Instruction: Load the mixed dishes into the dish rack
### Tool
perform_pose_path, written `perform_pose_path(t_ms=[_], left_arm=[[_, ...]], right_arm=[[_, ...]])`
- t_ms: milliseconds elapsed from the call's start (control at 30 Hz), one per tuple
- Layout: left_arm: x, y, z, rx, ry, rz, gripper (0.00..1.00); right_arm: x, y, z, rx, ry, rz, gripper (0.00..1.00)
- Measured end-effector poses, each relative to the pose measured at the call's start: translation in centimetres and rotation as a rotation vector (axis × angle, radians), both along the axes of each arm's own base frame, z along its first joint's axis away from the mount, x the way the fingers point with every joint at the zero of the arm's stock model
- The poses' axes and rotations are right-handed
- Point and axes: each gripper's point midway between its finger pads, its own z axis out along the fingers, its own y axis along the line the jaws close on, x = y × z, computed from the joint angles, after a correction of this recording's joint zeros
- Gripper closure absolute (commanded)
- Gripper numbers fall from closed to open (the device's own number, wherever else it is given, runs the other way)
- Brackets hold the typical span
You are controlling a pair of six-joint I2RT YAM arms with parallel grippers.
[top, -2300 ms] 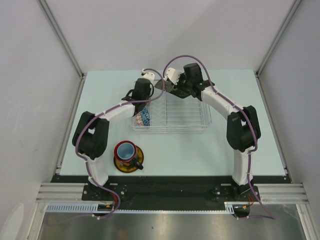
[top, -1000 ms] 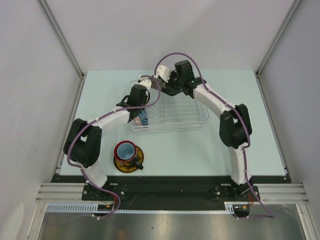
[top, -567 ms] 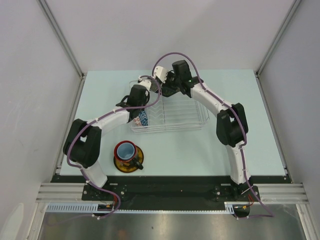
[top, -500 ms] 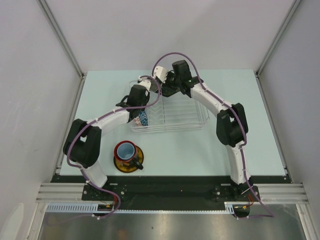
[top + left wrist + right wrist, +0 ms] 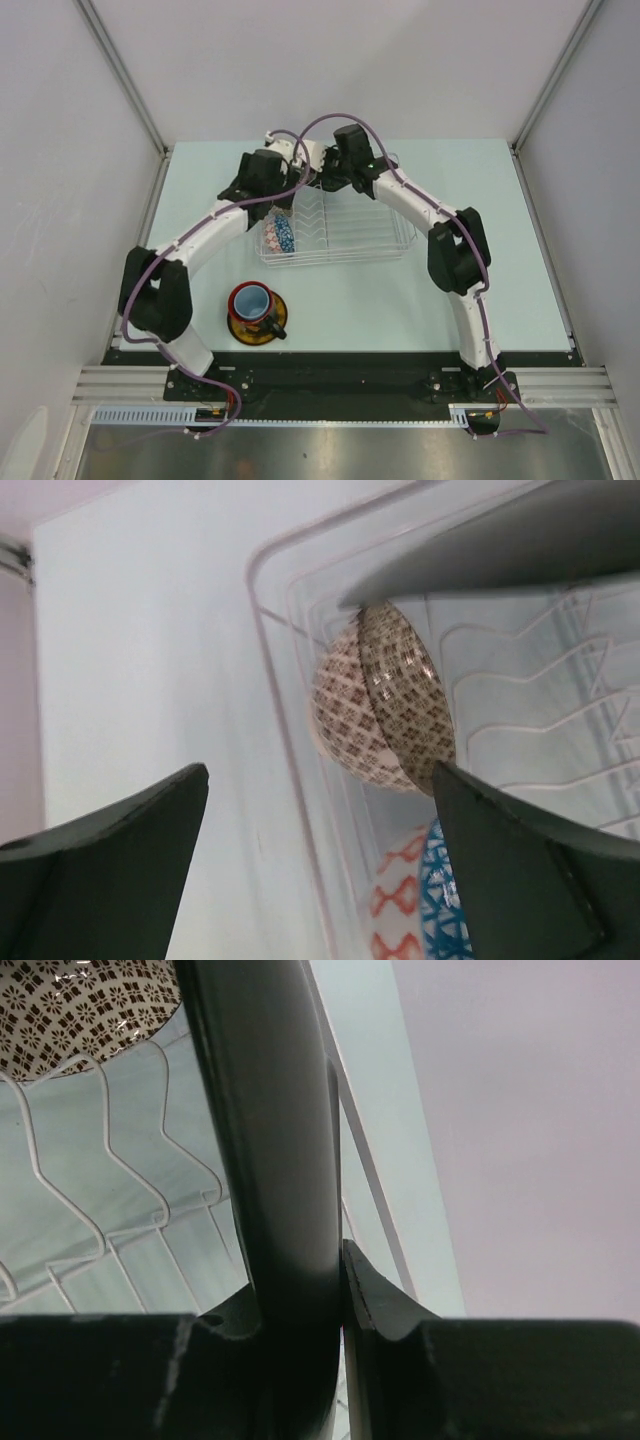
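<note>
Right gripper (image 5: 295,1290), clamped on the black square floral plate (image 5: 270,1110), has swung to the dish rack's (image 5: 370,235) far-left corner beside the racked beige netted bowl (image 5: 385,705), while the left gripper (image 5: 320,775) has withdrawn, wide and empty; red mug (image 5: 250,299) and saucer (image 5: 272,325) await on the table.

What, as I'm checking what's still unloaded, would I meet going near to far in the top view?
Yellow saucer carrying the red mug → small blue bowl standing inside the dish rack → table beyond the rack.
</note>
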Motion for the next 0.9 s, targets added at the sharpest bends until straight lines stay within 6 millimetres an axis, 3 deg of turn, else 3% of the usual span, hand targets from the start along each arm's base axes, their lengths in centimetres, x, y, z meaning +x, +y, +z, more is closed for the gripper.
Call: perform_pose_path(t_ms=[67,267,433,533,900], left_arm=[[0.3,0.5,2.0,-0.012,-0.023,0.0,0.0],[-1.1,4.0,2.3,-0.026,0.052,0.029,0.0],[-0.3,7.4,5.1,-0.081,-0.029,0.104,0.0],[-0.2,8.4,6.6,-0.102,-0.071,0.122,0.0],[-0.1,8.4,6.8,-0.141,-0.087,0.118,0.0]], right_arm=[[-0.2,0.6,0.0,-0.024,-0.024,-0.001,1.0],[-0.5,2.6,0.4,-0.026,-0.071,0.014,1.0],[-0.9,3.1,0.2,-0.081,-0.105,0.032,1.0],[-1.0,3.2,0.2,-0.11,-0.124,0.038,1.0],[-1.5,4.0,-0.3,-0.186,-0.221,-0.017,0.64]])
